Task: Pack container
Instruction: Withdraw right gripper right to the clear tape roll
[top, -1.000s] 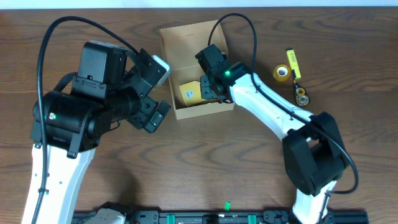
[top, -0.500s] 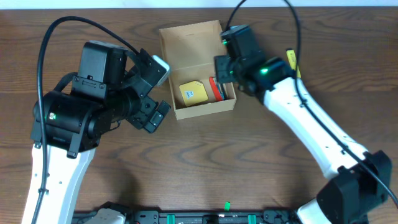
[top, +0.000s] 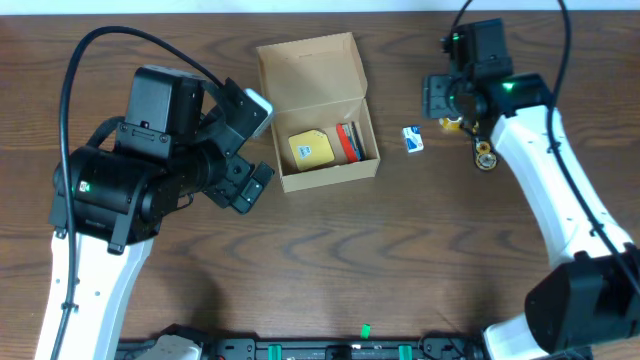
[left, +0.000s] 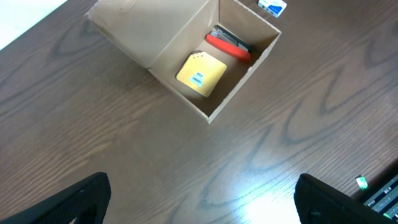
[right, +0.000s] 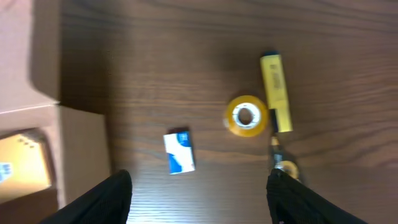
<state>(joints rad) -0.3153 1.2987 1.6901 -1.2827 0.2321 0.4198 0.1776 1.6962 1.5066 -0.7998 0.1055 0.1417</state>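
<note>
1. The small tan cardboard box (top: 308, 68) is seen at the upper middle of the overhead view, with its flap lid opened back.
2. A yellow square pad (top: 310, 149) and a red thing (top: 348, 141) are seen lying inside the box.
3. The left claw (left: 202, 202) is spread wide apart over the brown wooden table (top: 400, 250), and nothing is gripped.
4. The right claw (right: 202, 199) is spread apart at the upper right, and nothing is gripped.
5. A little blue and white packet (right: 178, 152), a yellow tape roll (right: 247, 116) and a yellow marker (right: 275, 92) are seen on the table, right of the box.
</note>
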